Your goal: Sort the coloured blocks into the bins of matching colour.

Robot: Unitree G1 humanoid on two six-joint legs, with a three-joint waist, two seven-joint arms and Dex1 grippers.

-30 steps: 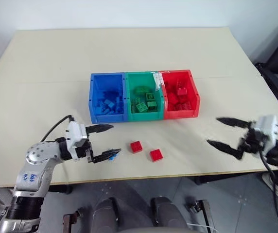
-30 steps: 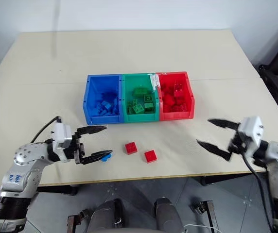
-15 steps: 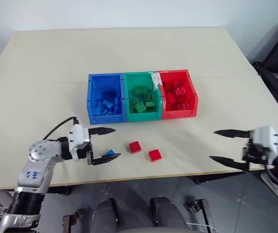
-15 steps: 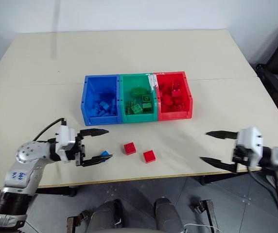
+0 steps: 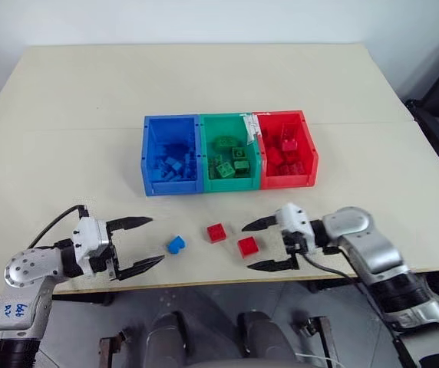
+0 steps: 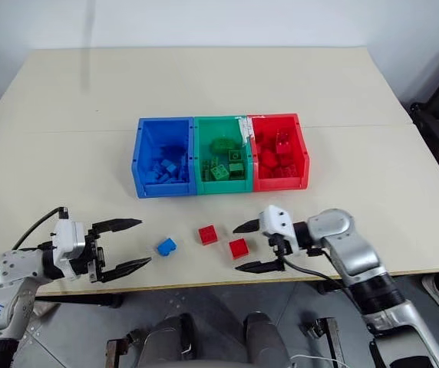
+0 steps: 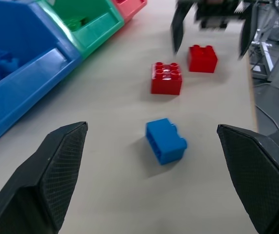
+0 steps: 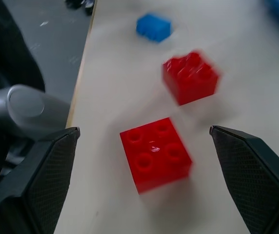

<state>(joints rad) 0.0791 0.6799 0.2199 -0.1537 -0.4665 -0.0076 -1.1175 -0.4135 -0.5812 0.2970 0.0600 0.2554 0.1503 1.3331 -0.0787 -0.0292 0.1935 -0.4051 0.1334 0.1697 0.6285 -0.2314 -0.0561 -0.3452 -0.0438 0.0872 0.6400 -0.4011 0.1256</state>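
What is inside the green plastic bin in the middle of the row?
The green plastic bin holds a loose pile of small green studded bricks, some with studs up. The lower bricks and the bin's floor are covered by those on top, so no count is possible.

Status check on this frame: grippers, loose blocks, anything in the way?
Left gripper open, empty, short of the blue block. Right gripper open beside the nearer red block; second red block loose. Bins unobstructed.

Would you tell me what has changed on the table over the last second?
The right gripper swung in from the table's right side to the nearer red block, jaws open. The left gripper drew back from the blue block, which now lies free. The bins stayed put.
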